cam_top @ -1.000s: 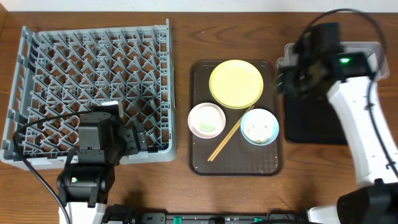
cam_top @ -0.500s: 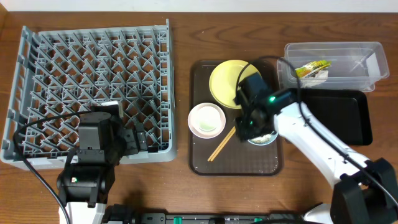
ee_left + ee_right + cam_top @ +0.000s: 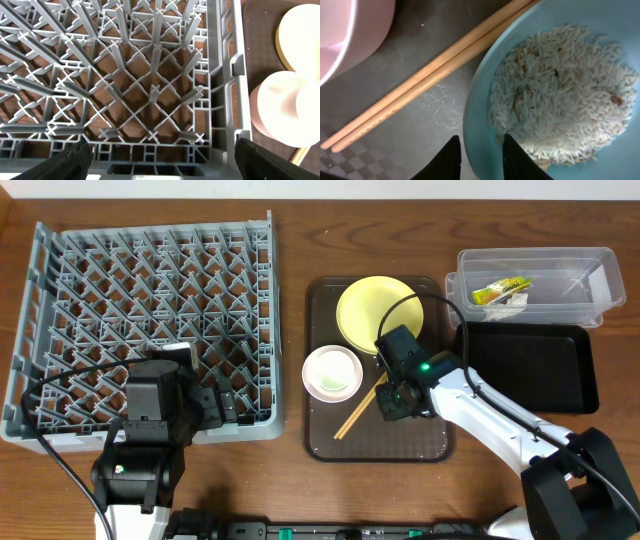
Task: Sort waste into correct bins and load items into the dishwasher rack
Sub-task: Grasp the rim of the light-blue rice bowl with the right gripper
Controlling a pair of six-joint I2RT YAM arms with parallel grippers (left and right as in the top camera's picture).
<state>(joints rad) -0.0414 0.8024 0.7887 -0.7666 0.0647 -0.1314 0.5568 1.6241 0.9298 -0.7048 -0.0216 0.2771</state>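
Note:
The light blue bowl (image 3: 482,107) holds white rice scraps (image 3: 560,95) and sits on the brown tray. My right gripper (image 3: 481,137) straddles its near rim, one finger outside, one inside on the rice, jaws closing on the wall. In the overhead view the right gripper (image 3: 395,402) and arm cover the bowl. Two chopsticks (image 3: 430,75) lie beside it, touching the rim. The yellow-green plate (image 3: 375,310) and white bowl (image 3: 332,373) also rest on the tray. My left gripper (image 3: 162,160) hangs open over the front right corner of the grey rack (image 3: 150,320).
The yellow-green wrapper (image 3: 500,292) lies in the clear tub (image 3: 600,310) at back right. A black tray (image 3: 530,370) sits just in front of it. The brown serving tray (image 3: 380,445) lies between the rack and the bins.
My right arm swung from the clear tub down to the brown tray. The wrapper now lies in the tub. The right jaws narrowed onto the blue bowl's rim. The left arm stayed still.

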